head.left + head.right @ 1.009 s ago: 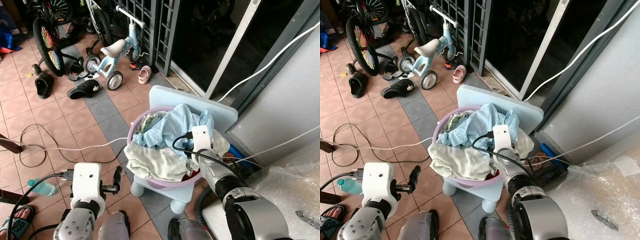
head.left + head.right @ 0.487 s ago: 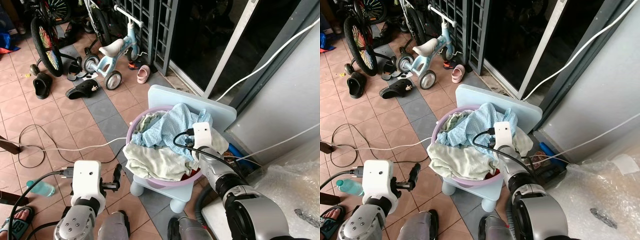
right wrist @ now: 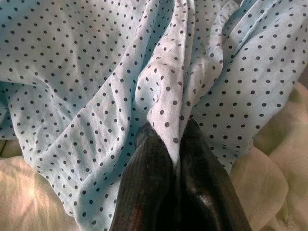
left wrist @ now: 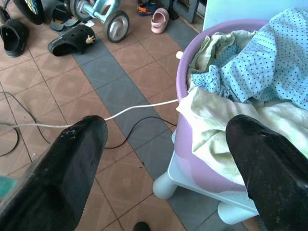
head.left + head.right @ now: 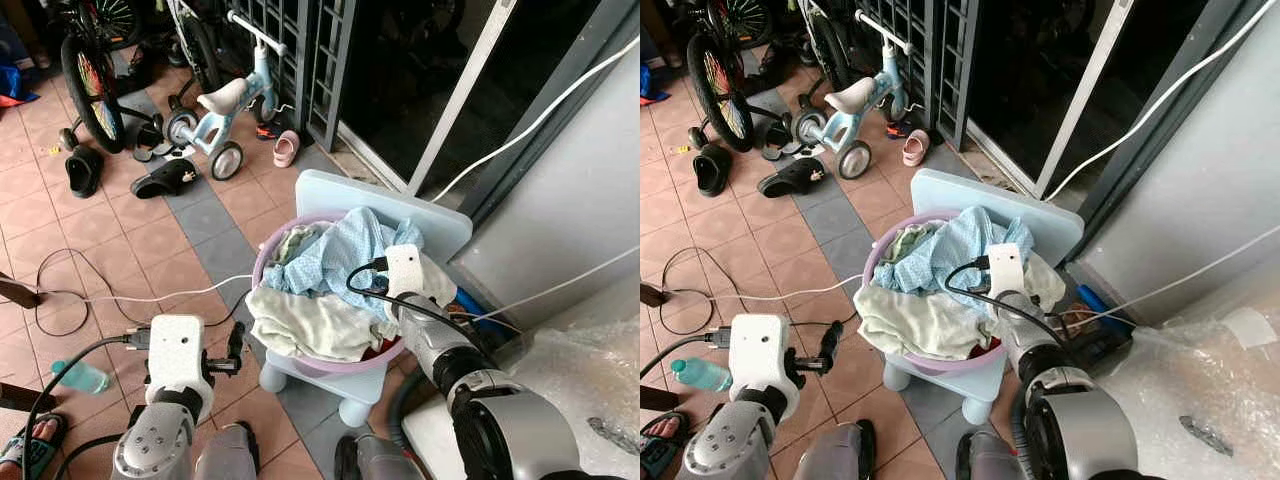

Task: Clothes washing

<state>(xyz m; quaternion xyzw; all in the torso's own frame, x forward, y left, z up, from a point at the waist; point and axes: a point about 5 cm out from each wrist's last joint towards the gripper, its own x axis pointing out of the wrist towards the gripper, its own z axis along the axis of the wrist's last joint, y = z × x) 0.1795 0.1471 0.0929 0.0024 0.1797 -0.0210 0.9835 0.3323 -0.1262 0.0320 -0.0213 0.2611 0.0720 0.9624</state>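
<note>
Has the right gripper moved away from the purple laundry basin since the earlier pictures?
No. The right gripper stays clamped on the blue dotted cloth inside the purple laundry basin.

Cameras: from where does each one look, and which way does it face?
Both eye views: from the head, looking down at the purple basin of clothes on a stool; both arms show.
Left wrist view: beside the basin, facing the tiled floor; open left gripper.
Right wrist view: inside the basin; right gripper pinching the blue dotted cloth.
All share that cloth.

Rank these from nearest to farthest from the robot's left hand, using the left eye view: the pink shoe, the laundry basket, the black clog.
From the left hand:
1. Laundry basket, just to its right on the stool.
2. Black clog, further ahead on the tiles.
3. Pink shoe, farthest, near the gate.
</note>
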